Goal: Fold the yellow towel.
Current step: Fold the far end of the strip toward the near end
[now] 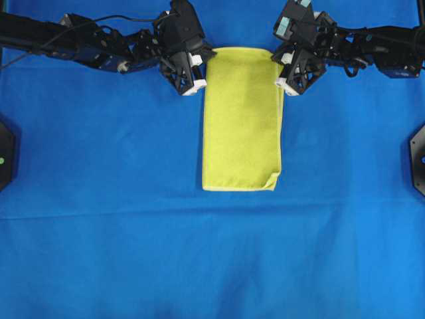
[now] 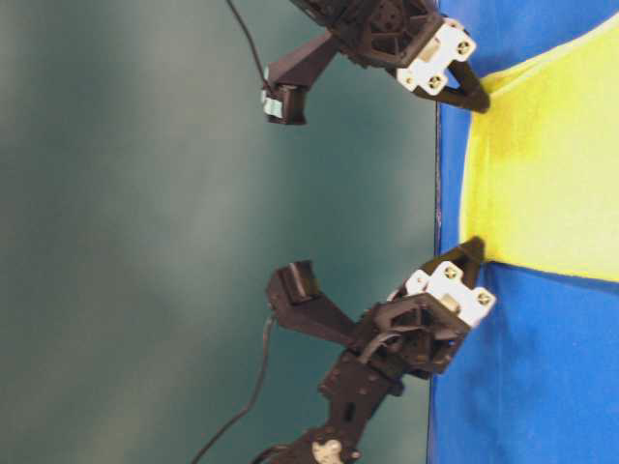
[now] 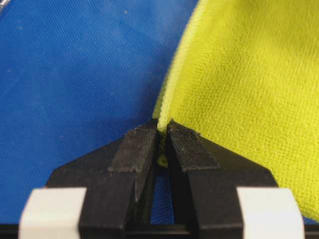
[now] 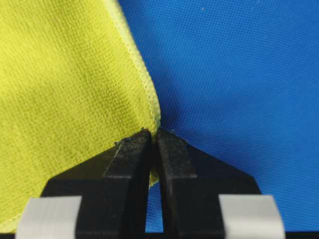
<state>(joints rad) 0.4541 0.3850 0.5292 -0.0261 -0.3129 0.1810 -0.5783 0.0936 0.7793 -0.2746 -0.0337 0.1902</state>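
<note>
The yellow towel [image 1: 242, 119] lies as a long strip on the blue cloth [image 1: 99, 232]. The left gripper [image 3: 162, 130] and right gripper [image 4: 153, 135] each pinch a far corner. Carry both corners level toward the near edge, aligning hems.

This place looks like a robotics lab, arranged for recording. A large blue cloth [image 1: 133, 232] covers the whole work surface as a plain backdrop. Two black robot arms [image 1: 86, 43] with cables come in from both sides. Black mounts [image 1: 5, 159] stand at the edges, and the wall [image 2: 126, 242] behind is bare and grey-green.
</note>
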